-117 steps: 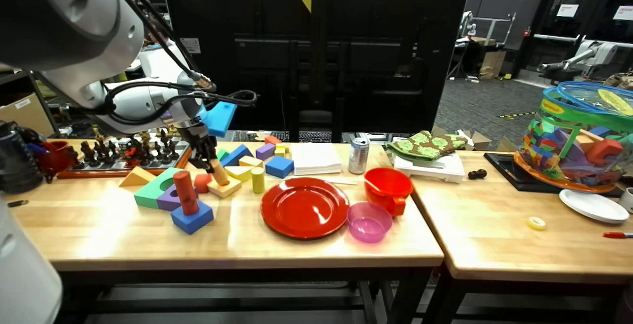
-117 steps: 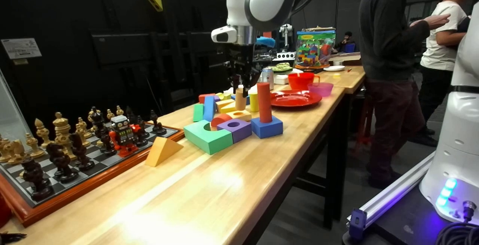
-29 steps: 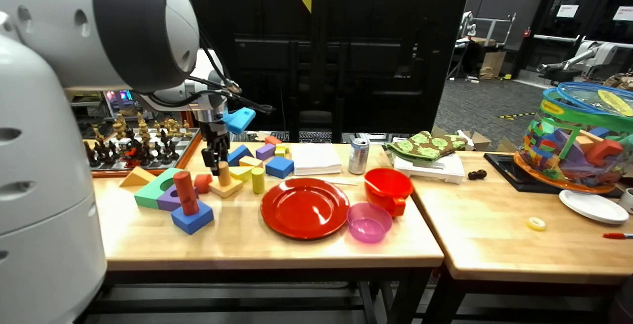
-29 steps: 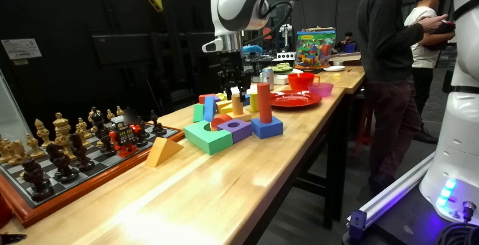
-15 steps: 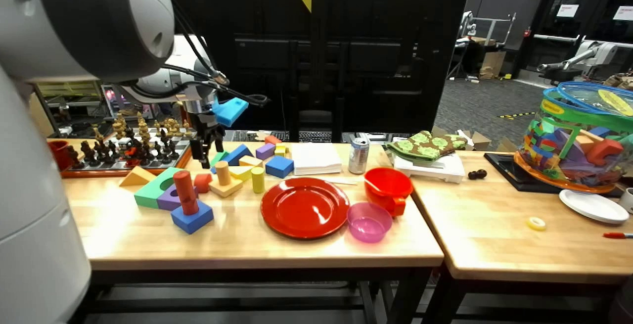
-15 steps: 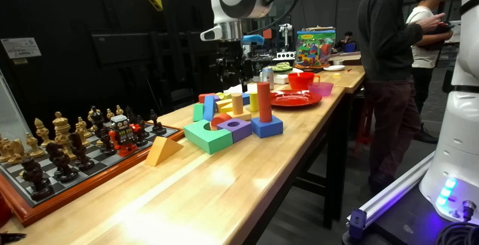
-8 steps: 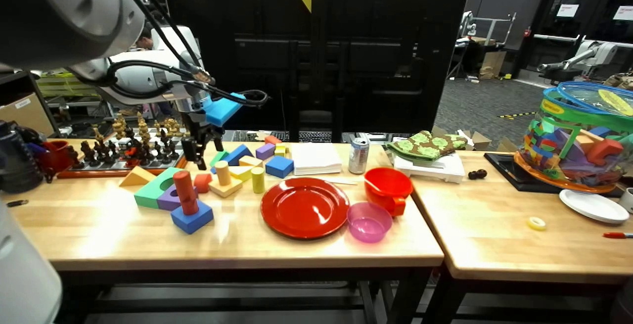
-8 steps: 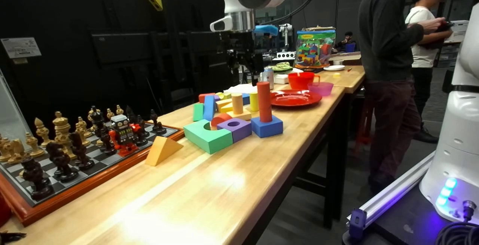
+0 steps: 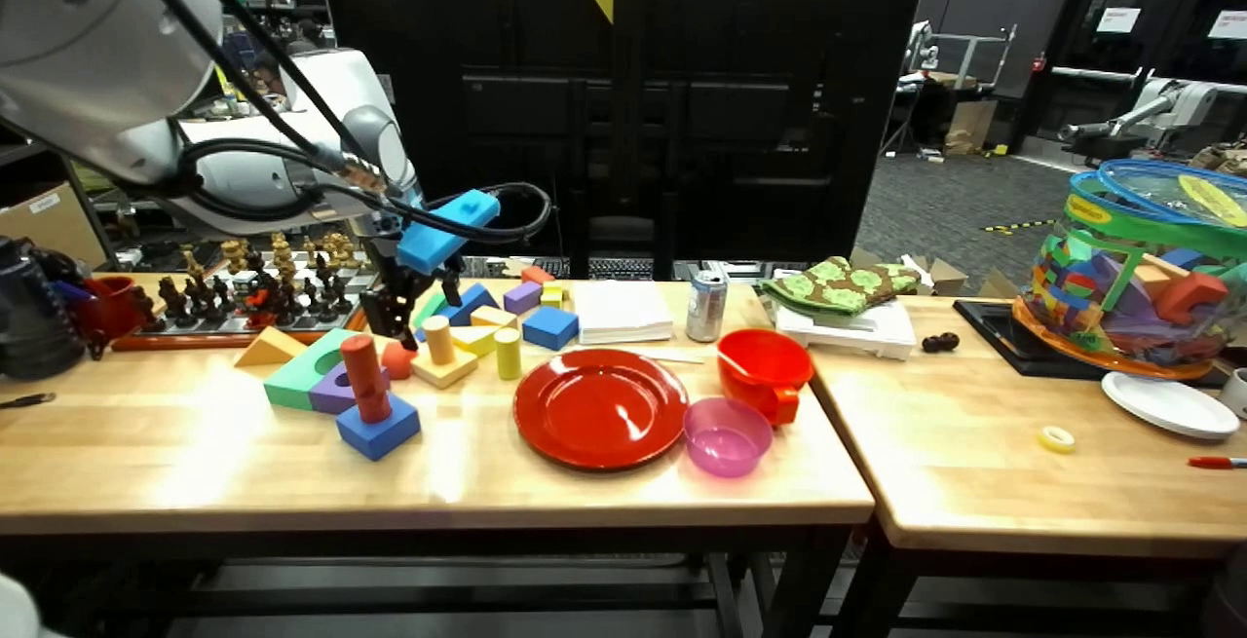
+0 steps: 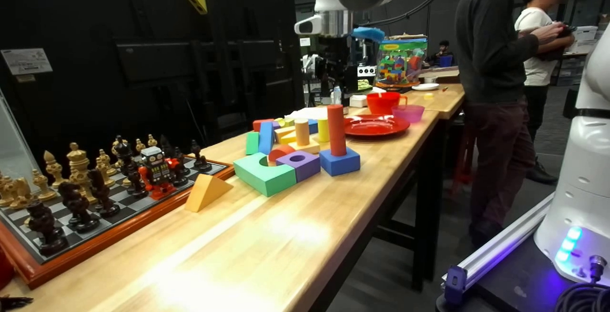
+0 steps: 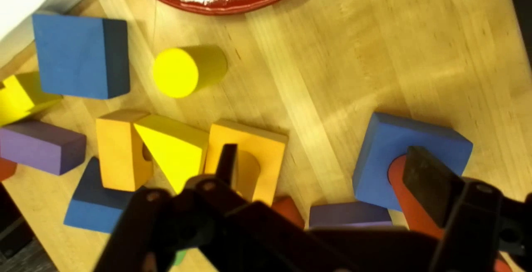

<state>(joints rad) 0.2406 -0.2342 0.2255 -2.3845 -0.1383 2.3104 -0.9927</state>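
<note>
We see the gripper (image 11: 322, 166) empty, fingers wide; we judge the upright tan cylinder (image 10: 301, 132) light and firm, best pinched round its upper sides.

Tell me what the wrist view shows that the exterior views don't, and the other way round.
Only the wrist view: a dark spot, perhaps a hole, on the side of the orange block beside the yellow triangle.

Only the exterior views: the chessboard, red cup and pink bowl.

Both: the gripper, open and empty, orange cylinder, red cylinder and red plate.
</note>
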